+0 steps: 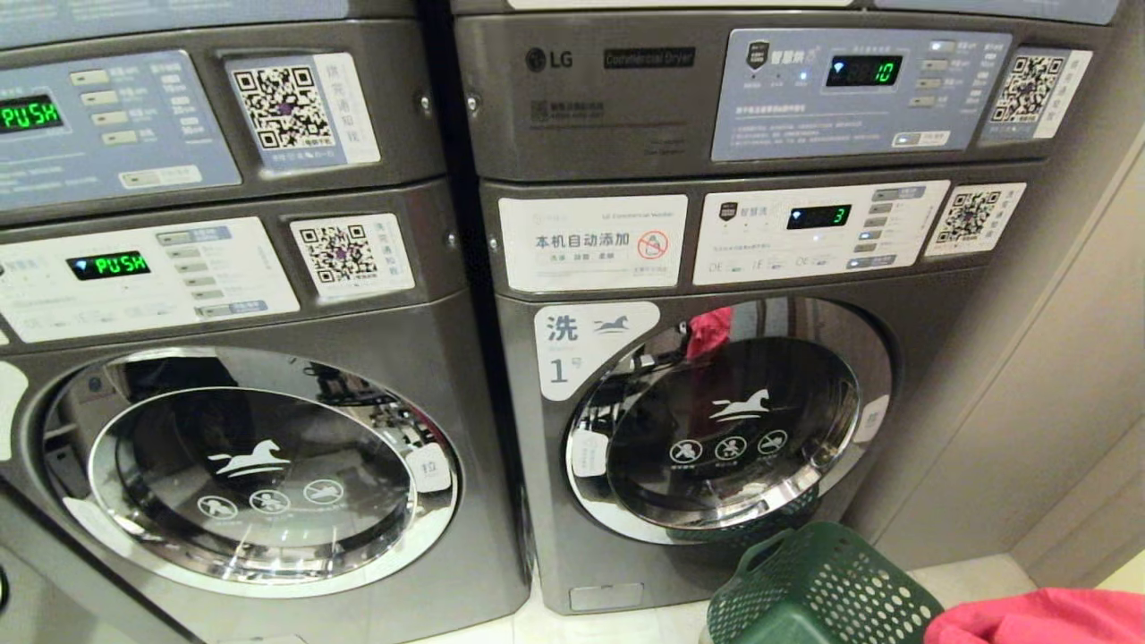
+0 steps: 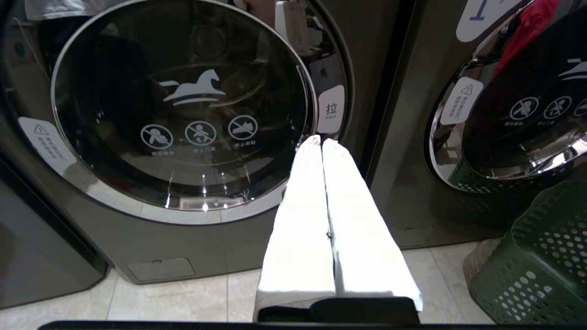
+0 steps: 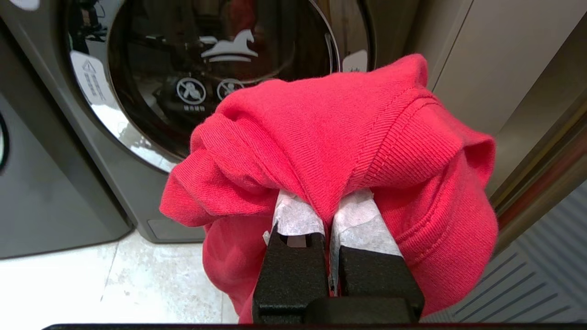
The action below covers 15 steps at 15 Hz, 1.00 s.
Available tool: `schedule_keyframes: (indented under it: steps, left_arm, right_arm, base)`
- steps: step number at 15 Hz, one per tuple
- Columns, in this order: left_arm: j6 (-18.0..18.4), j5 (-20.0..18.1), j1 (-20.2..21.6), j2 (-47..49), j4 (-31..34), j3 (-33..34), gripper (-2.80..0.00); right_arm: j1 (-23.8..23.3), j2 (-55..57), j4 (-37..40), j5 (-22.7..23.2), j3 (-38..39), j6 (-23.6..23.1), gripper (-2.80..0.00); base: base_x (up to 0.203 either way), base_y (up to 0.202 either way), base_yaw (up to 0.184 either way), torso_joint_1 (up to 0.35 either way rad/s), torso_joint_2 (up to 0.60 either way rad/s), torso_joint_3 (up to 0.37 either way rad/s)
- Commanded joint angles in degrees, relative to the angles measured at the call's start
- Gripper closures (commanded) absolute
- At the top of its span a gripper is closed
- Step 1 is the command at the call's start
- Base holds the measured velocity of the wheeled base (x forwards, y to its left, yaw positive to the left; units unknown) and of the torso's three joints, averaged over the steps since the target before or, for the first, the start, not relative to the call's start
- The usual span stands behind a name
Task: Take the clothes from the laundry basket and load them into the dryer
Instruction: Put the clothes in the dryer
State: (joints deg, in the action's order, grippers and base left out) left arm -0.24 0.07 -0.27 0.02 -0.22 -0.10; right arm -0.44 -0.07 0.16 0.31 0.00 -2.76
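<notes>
A red knit garment (image 3: 330, 137) is bunched over my right gripper (image 3: 327, 213), which is shut on a fold of it; the cloth hides the fingertips. The same red garment (image 1: 1038, 617) shows at the head view's lower right corner. The green perforated laundry basket (image 1: 823, 581) stands on the floor below the right machine's round door (image 1: 725, 420), which is shut. The panel above that door is labelled as a dryer (image 1: 648, 58); the dryer's own door is out of view. My left gripper (image 2: 321, 141) is shut and empty, pointing at the left machine's door (image 2: 183, 105).
Two grey stacked machines stand side by side, the left one (image 1: 250, 465) also shut. A beige wall panel (image 1: 1029, 402) closes the right side. The tiled floor (image 2: 174, 298) runs in front, and the basket (image 2: 541, 256) is right of the left arm.
</notes>
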Motion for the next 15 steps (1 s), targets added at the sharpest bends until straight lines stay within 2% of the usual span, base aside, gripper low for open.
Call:
schedule_keyframes:
  steps: [1,15]
  left_arm:
    - [0.0,0.0,0.0,-0.1,0.0,0.0,0.0]
    - [0.0,0.0,0.0,-0.1,0.0,0.0,0.0]
  right_arm:
    - [0.0,0.0,0.0,0.0,0.0,-0.1,0.0]
    - [0.0,0.1,-0.1,0.0,0.0,-0.1,0.0]
  base:
    - [0.0,0.0,0.0,0.154,-0.5,-0.334]
    - [0.0,0.0,0.0,0.206,-0.53,-0.327]
